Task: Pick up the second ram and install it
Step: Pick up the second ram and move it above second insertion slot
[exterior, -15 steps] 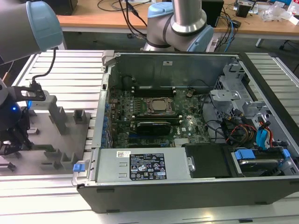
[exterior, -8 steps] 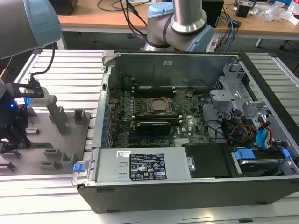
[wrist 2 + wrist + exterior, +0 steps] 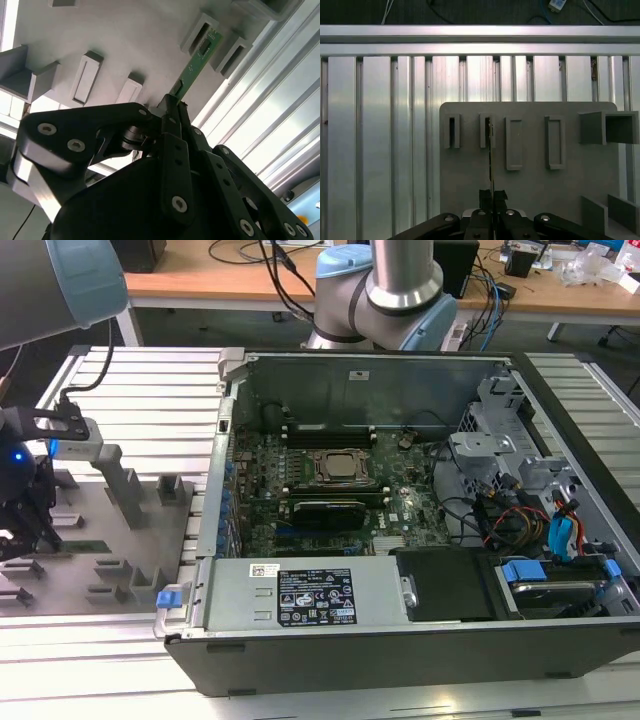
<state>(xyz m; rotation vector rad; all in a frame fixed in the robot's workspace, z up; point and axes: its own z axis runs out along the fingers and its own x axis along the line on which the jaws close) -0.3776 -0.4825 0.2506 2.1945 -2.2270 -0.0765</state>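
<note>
Pick-up step — the second ram is clamped by the gripper at frame centre, far end between fixture blocks; a straight lift seems called for.

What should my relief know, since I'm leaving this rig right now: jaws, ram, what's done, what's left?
Gripper: at the exterior view's left, jaws shut on one end of the second ram.
Ram: over the grey fixture plate, far end beside a fixture block, well apart from the open computer case.
Done: ram grasped. Whether it is lifted free cannot be told.
Left: the install; the ram is not yet in the case.
</note>
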